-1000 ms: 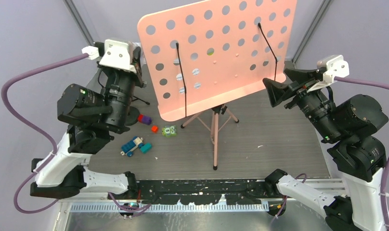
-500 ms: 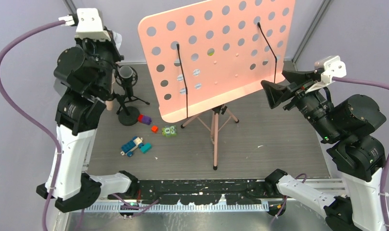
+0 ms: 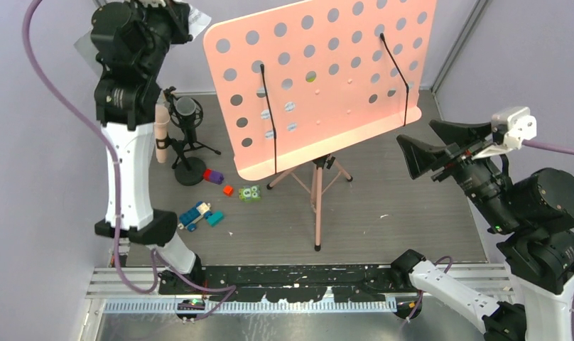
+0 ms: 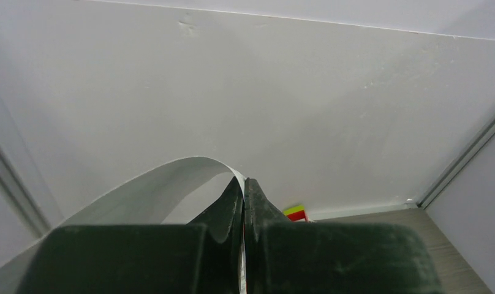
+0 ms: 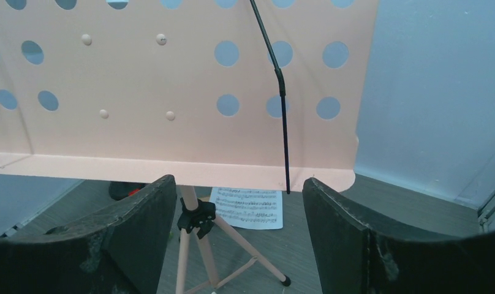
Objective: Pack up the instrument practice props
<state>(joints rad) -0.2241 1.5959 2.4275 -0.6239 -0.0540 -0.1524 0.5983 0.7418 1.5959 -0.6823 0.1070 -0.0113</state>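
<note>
The pink music stand's perforated desk (image 3: 320, 78) (image 5: 171, 86) stands on its tripod (image 3: 317, 192) mid-table. My left gripper (image 3: 176, 14) (image 4: 244, 190) is raised high at the back left, shut on a white sheet-music page (image 3: 197, 15) (image 4: 153, 190) that curls away to the left. The beige-pink microphone (image 3: 161, 131) rests in its black round-base stand (image 3: 190, 172) below that arm. My right gripper (image 3: 414, 153) (image 5: 239, 202) is open, just right of the desk's lower right corner and apart from it. Another sheet-music page (image 5: 248, 208) lies on the table behind the tripod.
Small toy blocks (image 3: 199, 213) lie on the table left of the tripod, with a green one (image 3: 251, 192), a red one (image 3: 228, 190) and a purple one (image 3: 213, 175). A red-and-yellow block (image 4: 296, 212) sits by the back wall. Grey walls close in on three sides.
My left arm has swung level from beside the microphone to the back left, carrying the page. My right gripper has drawn back to the right and opened a little wider.
</note>
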